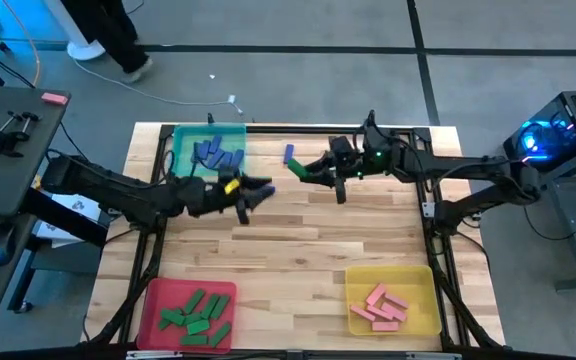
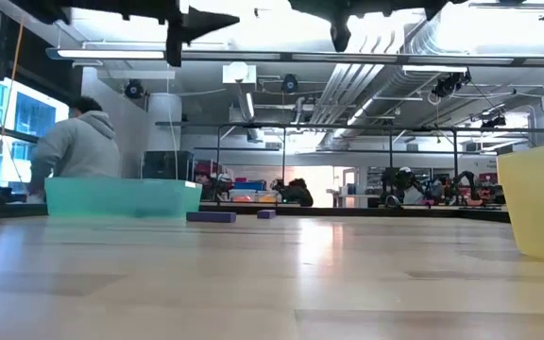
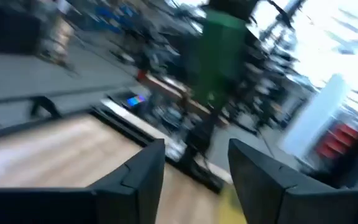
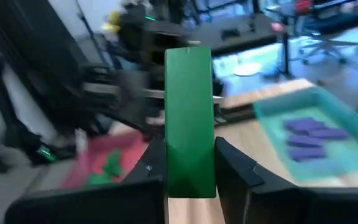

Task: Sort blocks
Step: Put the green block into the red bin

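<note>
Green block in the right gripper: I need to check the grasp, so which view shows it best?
The right wrist view: the green block fills it, clamped upright. The high view shows a green sliver at the right gripper; the left wrist view, a blur.

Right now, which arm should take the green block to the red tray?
The left, after the right hands it over. The right gripper already clamps the green block, while the left gripper is open and empty. The red tray holds greens.
</note>
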### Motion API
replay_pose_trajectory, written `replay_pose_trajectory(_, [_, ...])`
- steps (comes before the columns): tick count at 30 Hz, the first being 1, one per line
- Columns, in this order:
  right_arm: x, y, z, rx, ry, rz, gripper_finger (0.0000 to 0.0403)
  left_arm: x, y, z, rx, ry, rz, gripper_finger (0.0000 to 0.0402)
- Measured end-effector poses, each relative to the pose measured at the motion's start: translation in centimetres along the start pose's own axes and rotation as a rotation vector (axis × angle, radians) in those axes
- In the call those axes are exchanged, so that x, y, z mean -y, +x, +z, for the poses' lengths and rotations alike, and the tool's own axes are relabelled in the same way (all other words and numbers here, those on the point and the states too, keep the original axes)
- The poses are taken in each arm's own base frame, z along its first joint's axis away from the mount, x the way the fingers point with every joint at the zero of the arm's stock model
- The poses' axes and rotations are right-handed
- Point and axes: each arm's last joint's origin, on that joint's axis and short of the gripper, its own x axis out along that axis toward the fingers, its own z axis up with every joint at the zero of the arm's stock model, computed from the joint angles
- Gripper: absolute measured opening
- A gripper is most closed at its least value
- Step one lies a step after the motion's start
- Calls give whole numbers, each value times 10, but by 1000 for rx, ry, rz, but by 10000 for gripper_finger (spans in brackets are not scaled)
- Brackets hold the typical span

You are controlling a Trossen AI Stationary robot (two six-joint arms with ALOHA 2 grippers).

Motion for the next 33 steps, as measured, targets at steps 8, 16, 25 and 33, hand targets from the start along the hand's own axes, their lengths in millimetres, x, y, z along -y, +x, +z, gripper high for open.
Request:
replay_pose_trajectory(8, [-3, 17, 1, 106, 74, 59, 52, -21, 14, 30, 170, -45, 25, 248])
replay_pose_trajectory(16, [-1, 22, 2, 138, 96, 68, 52, -9, 31, 51, 164, 103, -135, 289])
replay_pose_trajectory(25, [-3, 27, -2, 126, 114, 79, 52, -7, 52, 56, 163, 121, -154, 289])
replay_pose_trajectory(33, [-5, 28, -3, 129, 142, 74, 72, -13, 57, 51, 81, 19, -254, 248])
